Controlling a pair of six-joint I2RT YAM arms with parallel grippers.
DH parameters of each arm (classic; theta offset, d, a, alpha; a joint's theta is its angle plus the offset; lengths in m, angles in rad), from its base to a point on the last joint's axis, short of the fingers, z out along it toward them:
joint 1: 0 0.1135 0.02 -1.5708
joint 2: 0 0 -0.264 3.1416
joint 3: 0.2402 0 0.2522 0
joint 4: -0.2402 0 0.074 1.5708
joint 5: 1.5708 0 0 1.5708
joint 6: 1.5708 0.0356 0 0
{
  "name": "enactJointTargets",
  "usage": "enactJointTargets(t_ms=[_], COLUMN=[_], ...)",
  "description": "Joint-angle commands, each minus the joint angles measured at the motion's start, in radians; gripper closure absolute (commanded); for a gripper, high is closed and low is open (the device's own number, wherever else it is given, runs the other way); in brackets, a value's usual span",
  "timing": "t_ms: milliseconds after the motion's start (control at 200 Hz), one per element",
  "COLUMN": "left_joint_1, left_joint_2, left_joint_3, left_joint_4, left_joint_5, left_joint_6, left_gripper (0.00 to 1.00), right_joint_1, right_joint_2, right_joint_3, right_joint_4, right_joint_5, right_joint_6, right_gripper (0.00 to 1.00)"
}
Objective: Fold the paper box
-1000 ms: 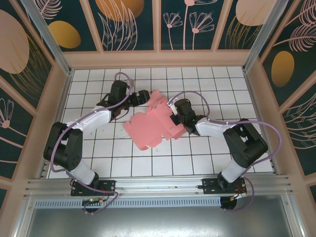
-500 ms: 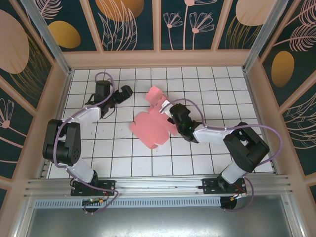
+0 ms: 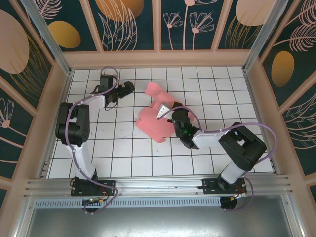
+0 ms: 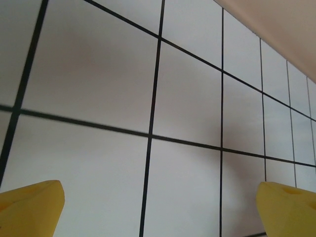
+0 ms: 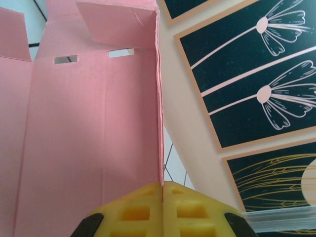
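Note:
The paper box is a salmon-pink die-cut sheet with flaps, lying partly raised in the middle of the tiled floor. My right gripper is shut on its right edge. In the right wrist view the yellow fingers pinch the edge of the pink card, which stands up with slots and flaps at its far end. My left gripper hovers at the back left, a tile or so away from the sheet. Its yellow fingertips stand wide open, with bare tiles between them.
The white tiled floor is ringed by a peach wooden frame with dark floral panels behind. Both arm bases sit on the metal rail at the near edge. The back wall lies just beyond the left gripper.
The left arm drew back from the sheet toward the back left and opened fully. The right gripper rose with the card, raising and bunching the sheet.

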Motion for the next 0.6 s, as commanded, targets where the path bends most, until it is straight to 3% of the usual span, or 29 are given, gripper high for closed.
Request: enactJointTargets(t_ms=[0, 365, 596], left_joint_1=[-0.002, -0.037, -0.084], left_joint_2=[0.06, 0.222, 0.247], left_joint_3=[0.079, 0.27, 0.281], left_joint_4=[-0.036, -0.135, -0.134], left_joint_5=[0.053, 0.207, 0.242], left_joint_6=[0.03, 0.177, 0.229], left_gripper=[0.01, 0.21, 0.23], right_joint_1=[0.014, 0.049, 0.062], right_joint_2=[0.038, 0.119, 0.166], right_joint_3=[-0.036, -0.064, -0.059], right_joint_4=[0.191, 0.321, 0.359], right_joint_5=[0.033, 0.062, 0.065], right_joint_6=[-0.101, -0.149, -0.154], right_gripper=[1.0, 1.0, 1.0])
